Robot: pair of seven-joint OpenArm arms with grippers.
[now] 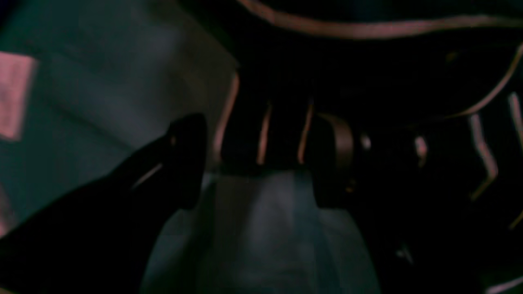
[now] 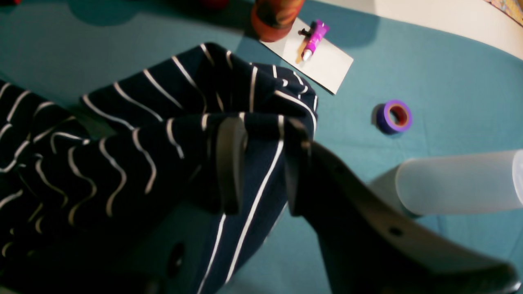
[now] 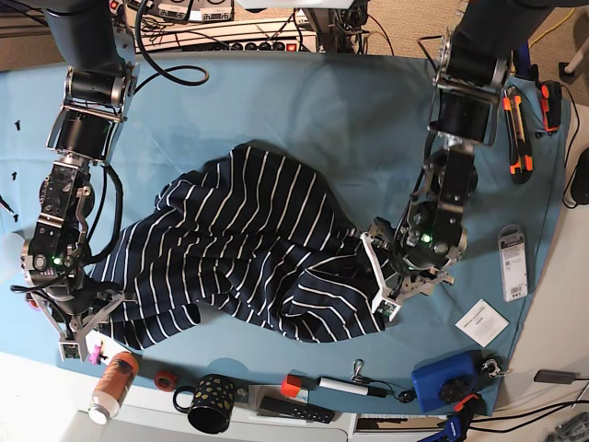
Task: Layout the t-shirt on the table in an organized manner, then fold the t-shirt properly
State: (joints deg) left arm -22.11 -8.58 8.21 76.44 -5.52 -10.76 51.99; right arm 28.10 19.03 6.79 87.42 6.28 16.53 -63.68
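Observation:
The dark navy t-shirt (image 3: 248, 249) with thin white stripes lies crumpled across the middle of the teal table (image 3: 304, 101). My left gripper (image 3: 379, 281) stands open at the shirt's right edge. In the left wrist view its dark fingers (image 1: 188, 159) straddle a bunched striped hem (image 1: 265, 134) just above the table cloth (image 1: 261, 228). My right gripper (image 3: 90, 327) is at the shirt's lower left corner. In the right wrist view its jaws (image 2: 263, 163) stand apart, with the t-shirt (image 2: 135, 155) lying on the table below the fingers (image 2: 231, 163).
Near the right gripper are an orange bottle (image 2: 273, 16), a white card with a purple tube (image 2: 314, 38), a purple tape roll (image 2: 394, 116) and a frosted cup (image 2: 453, 183). Along the front edge stand a black mug (image 3: 210, 403) and a blue box (image 3: 444, 382). Orange cutters (image 3: 520, 138) lie at the right.

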